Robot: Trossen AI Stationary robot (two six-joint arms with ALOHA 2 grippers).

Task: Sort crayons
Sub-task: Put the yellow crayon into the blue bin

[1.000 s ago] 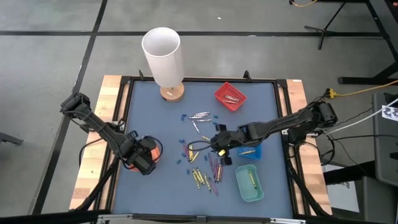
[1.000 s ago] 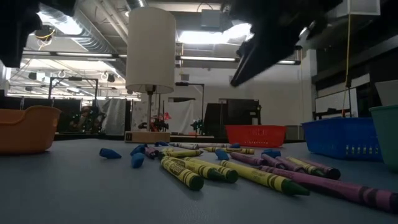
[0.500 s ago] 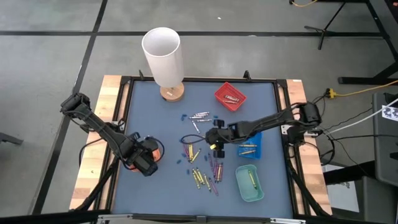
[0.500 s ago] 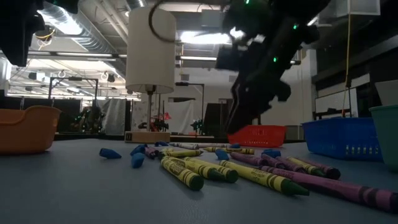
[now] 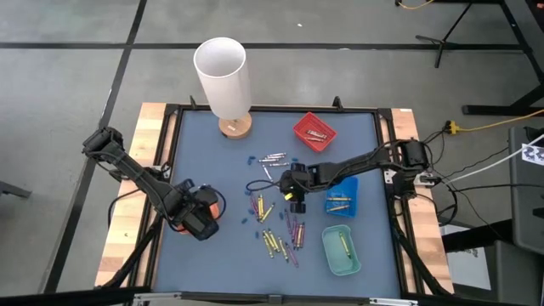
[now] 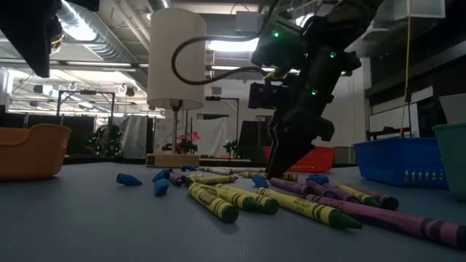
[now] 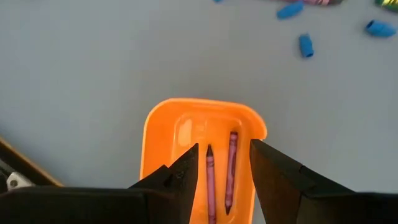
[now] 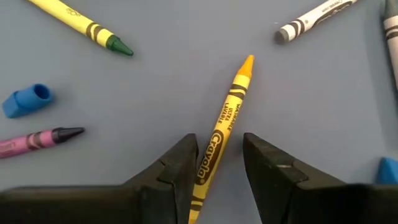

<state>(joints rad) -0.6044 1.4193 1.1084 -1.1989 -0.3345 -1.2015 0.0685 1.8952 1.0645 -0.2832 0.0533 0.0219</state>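
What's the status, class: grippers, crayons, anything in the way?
Right gripper open, straddling gold-orange crayon on the mat. Left gripper open over orange tray holding two purple crayons. Nothing blocking.

The gold-orange crayon runs down behind the right gripper's jaws, its lower end hidden. The orange tray's near part is covered by the left gripper.

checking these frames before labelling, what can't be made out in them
- High view: whether the right hand touches the orange crayon; too small, and the arm covers it.
- Right wrist view: the orange crayon's lower end, cut off between the fingers.
- Left wrist view: the near part of the orange tray, hidden by the left hand.
- Low view: contents of the blue tray, behind its wall.
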